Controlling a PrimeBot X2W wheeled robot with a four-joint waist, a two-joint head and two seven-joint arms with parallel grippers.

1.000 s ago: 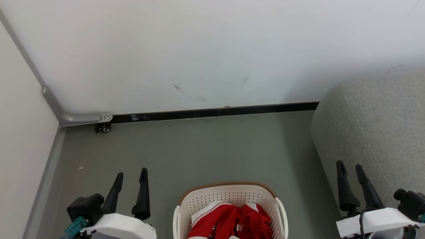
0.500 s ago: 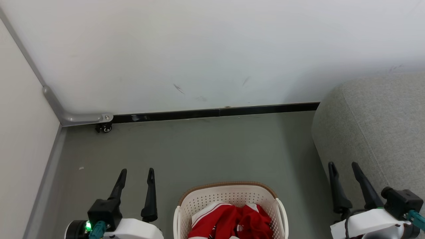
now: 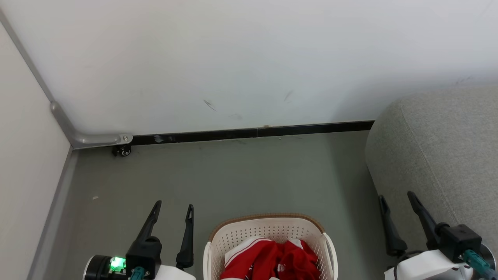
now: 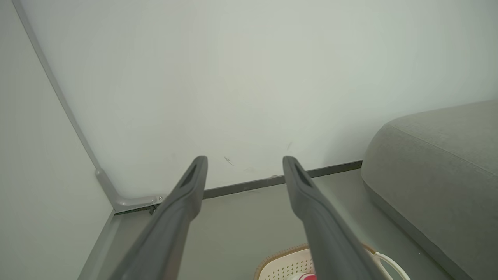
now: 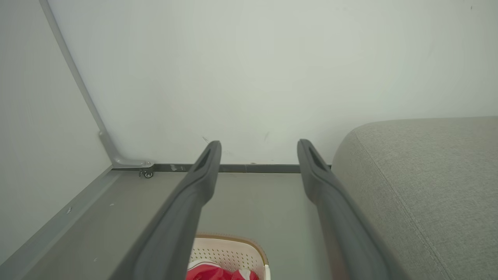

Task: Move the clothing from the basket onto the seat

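- Basket [image 3: 268,216]: cream-white plastic with a perforated wall and brown rim. It stands on the floor [image 3: 233,175] at the near edge of the head view, between the two grippers.
- Clothing [image 3: 268,258]: red fabric with white stripes and trim, lying bunched inside the basket below its rim.
- Left gripper [image 3: 174,204]: just left of the basket and apart from it. Its fingers are spread wide with nothing between them, and they point toward the wall. A green light [image 3: 116,263] glows on its wrist housing.
- Right gripper [image 3: 396,196]: right of the basket, close against the seat's rounded flank. Its fingers are spread wide and empty. Whether it touches the upholstery cannot be told.
- Seat [image 3: 443,147]: large, rounded, in grey woven fabric with a seam along its side. It sits right of the basket, with a strip of floor between them.
- Floor: grey-green, with a small pale speck [image 3: 94,197] toward the left.
- Baseboard [image 3: 253,132]: black, running along the foot of the far wall.
- Caster [image 3: 123,151]: small and black, set under a grey metal bracket [image 3: 97,138] at the far left corner.
- Wall [image 3: 241,54]: white, with a few dark scuffs above the baseboard.
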